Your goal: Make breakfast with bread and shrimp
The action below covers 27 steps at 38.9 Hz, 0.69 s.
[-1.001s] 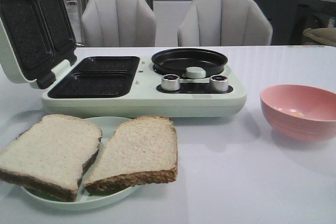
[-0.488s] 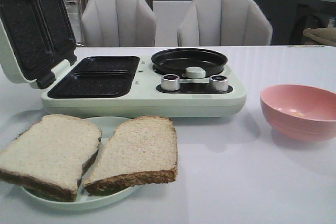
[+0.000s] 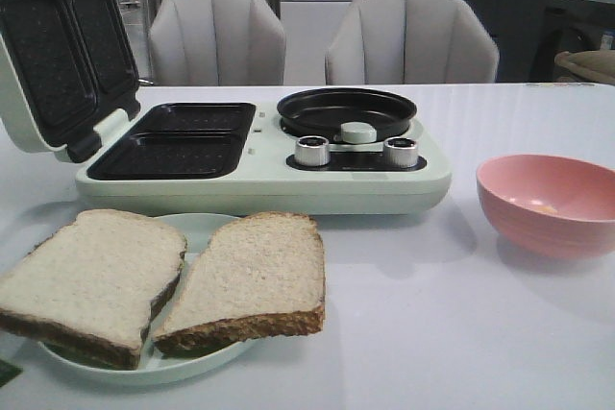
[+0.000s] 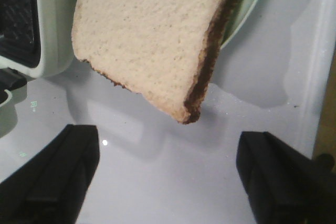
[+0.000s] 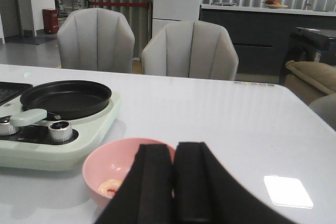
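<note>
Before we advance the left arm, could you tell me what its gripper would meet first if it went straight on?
Probably the overhanging corner of the beige brown-crusted bread slice on the pale green plate; the open left gripper points at it, though depth is unclear.

Left hand point(image 4: 165, 177) spread wide — right hand point(image 5: 176, 182) fingers pressed together.

Open breakfast maker point(image 3: 259, 156), pink bowl point(image 3: 548, 204), pale plate point(image 3: 197, 232), two chairs point(image 3: 219, 36)
</note>
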Available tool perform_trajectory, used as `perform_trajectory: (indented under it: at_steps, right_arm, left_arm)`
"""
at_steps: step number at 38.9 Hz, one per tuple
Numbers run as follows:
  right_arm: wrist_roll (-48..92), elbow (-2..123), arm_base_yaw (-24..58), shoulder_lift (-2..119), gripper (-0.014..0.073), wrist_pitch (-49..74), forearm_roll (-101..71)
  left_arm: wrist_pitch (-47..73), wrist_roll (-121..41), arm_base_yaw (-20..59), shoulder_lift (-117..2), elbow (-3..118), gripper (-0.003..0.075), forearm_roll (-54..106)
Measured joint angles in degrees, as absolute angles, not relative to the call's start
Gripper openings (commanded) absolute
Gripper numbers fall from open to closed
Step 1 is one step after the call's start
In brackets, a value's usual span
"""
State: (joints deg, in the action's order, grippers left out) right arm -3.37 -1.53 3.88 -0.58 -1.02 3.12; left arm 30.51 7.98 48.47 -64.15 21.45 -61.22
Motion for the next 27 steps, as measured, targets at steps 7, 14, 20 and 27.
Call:
perform_trajectory:
  at_steps: [7, 14, 20, 27]
  right_arm:
    - [-3.37, -1.53, 3.88, -0.58, 0.0147, -1.02, 3.12]
    - [-3.37, -1.53, 3.88, -0.58, 0.0147, -1.02, 3.12]
    - [-3.37, -1.53, 3.88, -0.58, 0.0147, -1.02, 3.12]
    - [-3.37, -1.53, 3.88, -0.58, 0.0147, -1.02, 3.12]
  left_arm:
    - [30.40, 7.98, 48.47, -70.56, 23.80, 0.0585, -65.31]
    - [29.27, 7.98, 48.47, -75.91, 26.03, 0.0585, -67.50]
    - [28.55, 7.98, 48.11, -80.57, 28.07, 0.0585, -69.16]
    - [28.20, 7.98, 45.45, -84.59, 29.60, 0.0584, -69.90]
